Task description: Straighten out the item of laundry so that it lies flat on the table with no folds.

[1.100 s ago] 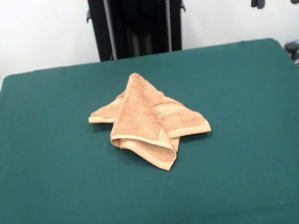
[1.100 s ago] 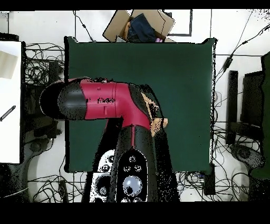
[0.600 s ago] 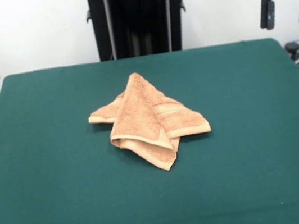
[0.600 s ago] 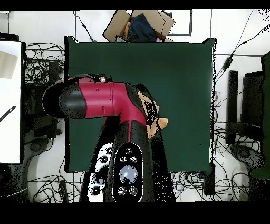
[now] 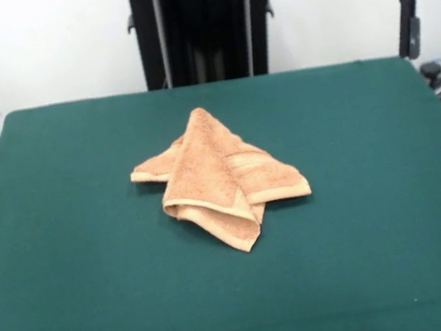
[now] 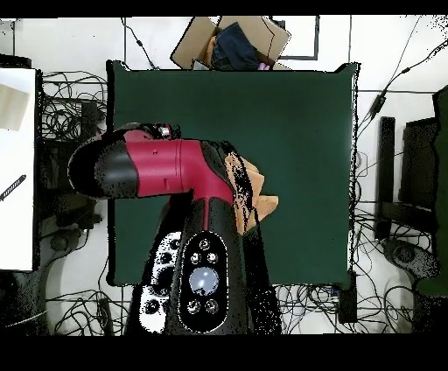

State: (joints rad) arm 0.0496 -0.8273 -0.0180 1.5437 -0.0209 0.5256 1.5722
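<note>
Laundry lies crumpled near the middle of the green surface, folded over itself into a peaked heap with one hemmed corner pointing at the camera, well apart from the tool and down to its left. It has not shifted in the last second. Farther back, the tool has dropped lower at the upper right edge, its fingers spread and empty, suggesting an approach is only beginning.

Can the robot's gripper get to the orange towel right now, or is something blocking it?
Probably yes. The towel lies alone on the green table, nothing on top. The gripper hangs up at the side, not touching it.
</note>
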